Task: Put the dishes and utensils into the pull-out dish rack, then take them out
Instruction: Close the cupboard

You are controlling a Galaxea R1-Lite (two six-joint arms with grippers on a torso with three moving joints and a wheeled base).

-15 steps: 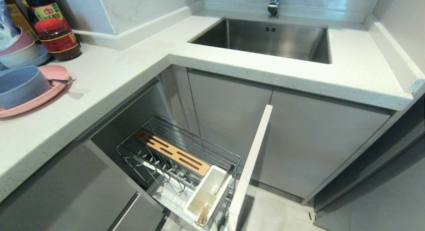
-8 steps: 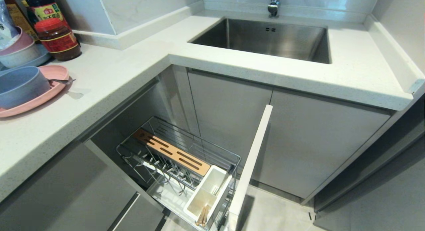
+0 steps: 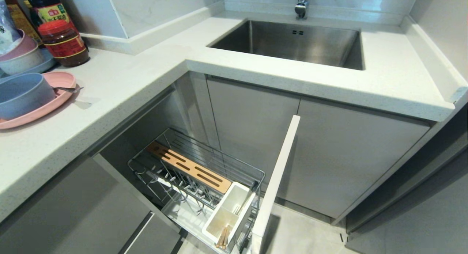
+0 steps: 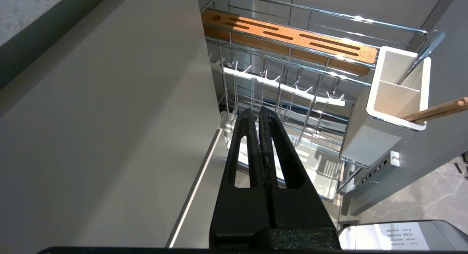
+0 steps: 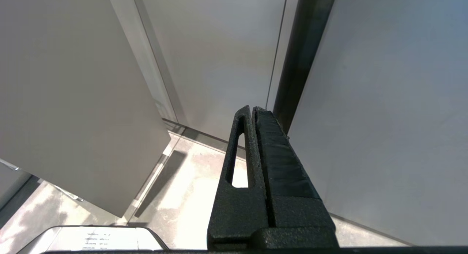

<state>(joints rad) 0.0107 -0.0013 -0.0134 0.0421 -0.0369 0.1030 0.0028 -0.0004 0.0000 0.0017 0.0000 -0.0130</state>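
Pull-out dish rack [image 3: 204,173]: chrome wire basket drawn out below the worktop's inner corner, fixed to a narrow pale cabinet front [image 3: 276,181]. Upright plate dividers [image 4: 281,89] stand empty. A slotted wooden strip [image 3: 188,168] lies along the rack's far side.

White utensil box [image 3: 228,212]: at the rack's front end, against the cabinet front. Chopsticks [image 3: 223,237]: in the box's nearer compartment, tips leaning out over the rim. One slim metal utensil [image 4: 424,53]: in the farther compartment, leaning on the rim; only the handle shows, so spoon or fork cannot be told.

Pink plate [image 3: 55,97]: on the worktop [image 3: 128,78] near its left edge. Blue-grey bowl [image 3: 22,95]: resting on the plate. A metal utensil [image 3: 67,88]: lying over the plate's rim beside the bowl, end projecting; kind not clear.

Stacked bowls on a blue plate [image 3: 22,53], red-lidded jar [image 3: 64,44] and bottles [image 3: 45,9]: at the worktop's far left corner. Sink [image 3: 292,42] with tap [image 3: 301,5]: set into the worktop's back run.

Left gripper [image 4: 257,113]: low beside the rack, short of its plate dividers, fingers pressed together, holding nothing.

Right gripper [image 5: 250,113]: low before plain cabinet doors [image 5: 219,64] and floor, fingers pressed together, empty
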